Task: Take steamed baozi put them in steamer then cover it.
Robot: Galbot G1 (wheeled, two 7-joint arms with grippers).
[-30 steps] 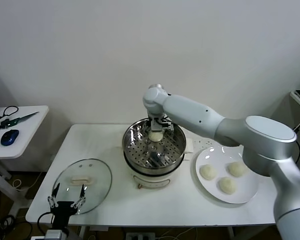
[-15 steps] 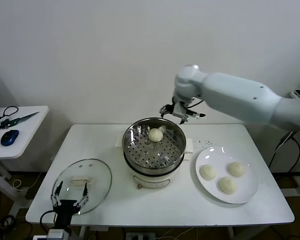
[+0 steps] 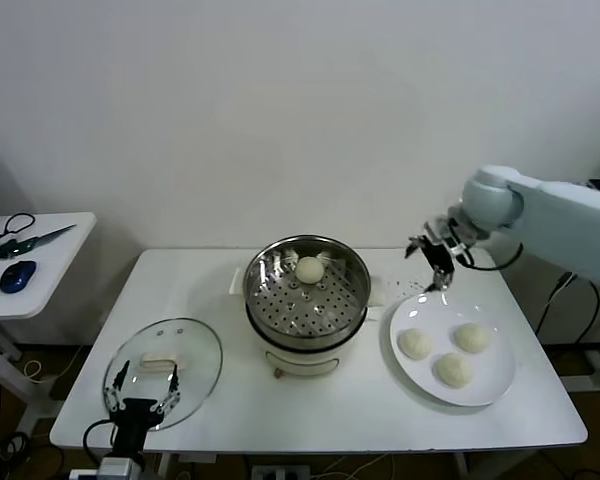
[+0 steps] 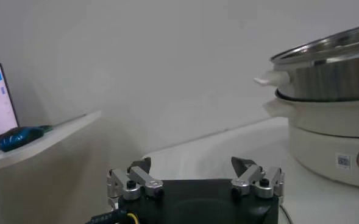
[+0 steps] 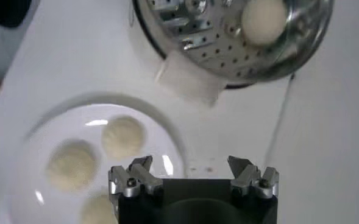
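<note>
Baozi: one lies in the steamer, against the far side of its perforated floor, with the steamer standing mid-tabletop toward the back edge. Three more baozi rest on a white plate near the right front corner of the tabletop. The right gripper hangs in the air above the plate's far rim, near the back right corner, jaws open and empty. The left gripper sits low at the left front edge, jaws open, just at the glass lid, which lies flat there.
</note>
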